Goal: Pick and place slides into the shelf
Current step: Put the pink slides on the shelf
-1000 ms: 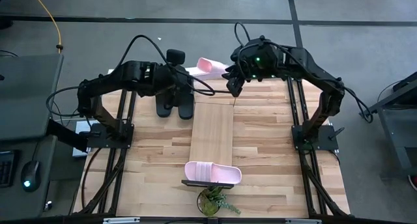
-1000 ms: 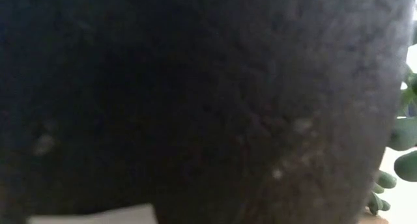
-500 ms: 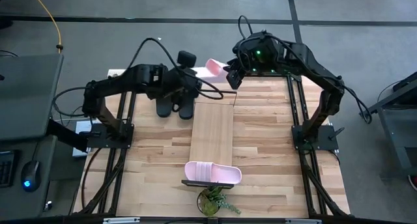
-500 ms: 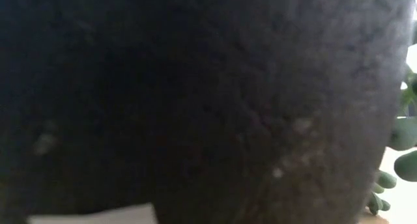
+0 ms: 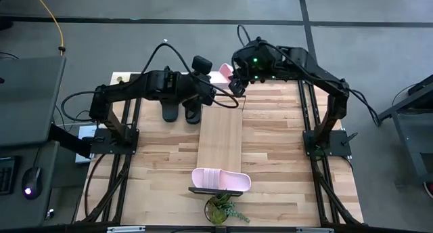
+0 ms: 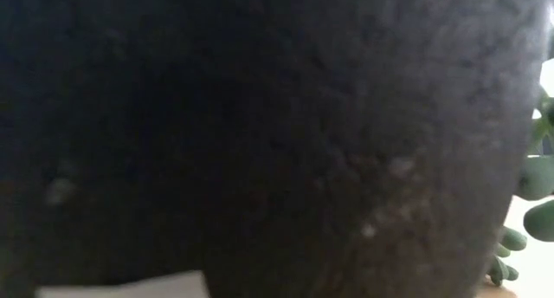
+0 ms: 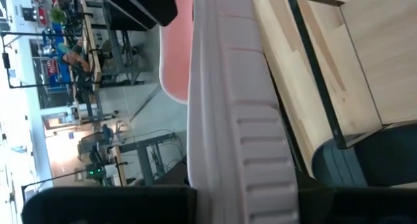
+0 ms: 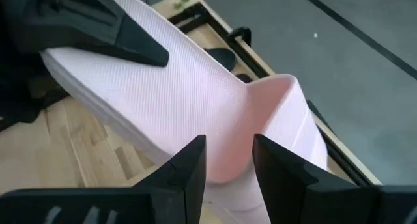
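Left gripper (image 5: 211, 91): fingers narrowed onto the sole edge of the raised pink slide (image 5: 222, 73); the left wrist view shows that slide (image 7: 221, 113) running lengthwise between its own two fingers.
Right gripper (image 5: 236, 84): fingers (image 8: 186, 167) set partly apart, straddling the strap end of the same pink slide (image 8: 195, 107); the pads appear to touch it, though a firm clamp cannot be confirmed.
Raised pink slide, position: held in the air above the far end of the shelf (image 5: 220, 128), between the two grippers.
Raised pink slide, long axis: runs from the left gripper rightward to the right gripper, roughly along the table's far edge; tilted, not flat.
Second pink slide (image 5: 220, 179): lies flat at the near end of the shelf, long axis crosswise to the plank.
Black slides (image 5: 181, 109): side by side on the tabletop (image 5: 284, 152), just left of the shelf's far end, partly covered by the left arm.
Potted plant (image 5: 220, 209): at the table's near edge.
Obstruction: the low view is almost wholly blocked by a dark pot (image 6: 260, 133); only green leaves (image 6: 532, 203) show at its side.
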You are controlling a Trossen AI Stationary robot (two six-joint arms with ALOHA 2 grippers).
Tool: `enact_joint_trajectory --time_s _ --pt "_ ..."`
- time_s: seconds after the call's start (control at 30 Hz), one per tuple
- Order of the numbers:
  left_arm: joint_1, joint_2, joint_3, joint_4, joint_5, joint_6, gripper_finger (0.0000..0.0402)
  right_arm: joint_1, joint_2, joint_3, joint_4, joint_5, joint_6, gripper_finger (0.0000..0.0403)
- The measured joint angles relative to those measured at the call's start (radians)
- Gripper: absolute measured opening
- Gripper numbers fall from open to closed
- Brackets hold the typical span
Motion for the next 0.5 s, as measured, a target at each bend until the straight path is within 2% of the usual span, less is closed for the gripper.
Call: enact_joint_trajectory --time_s 0.27,0.5 --pt "0.0 0.0 0.0 -0.001 -0.01 -0.019 0.0044 -0.008 0.005 0.0 -0.018 0.087 -0.005 0.012" --pt "0.001 0.001 0.0 0.003 -0.004 -0.018 0.0044 -0.036 0.011 0.0 -0.096 0.099 0.002 0.012"
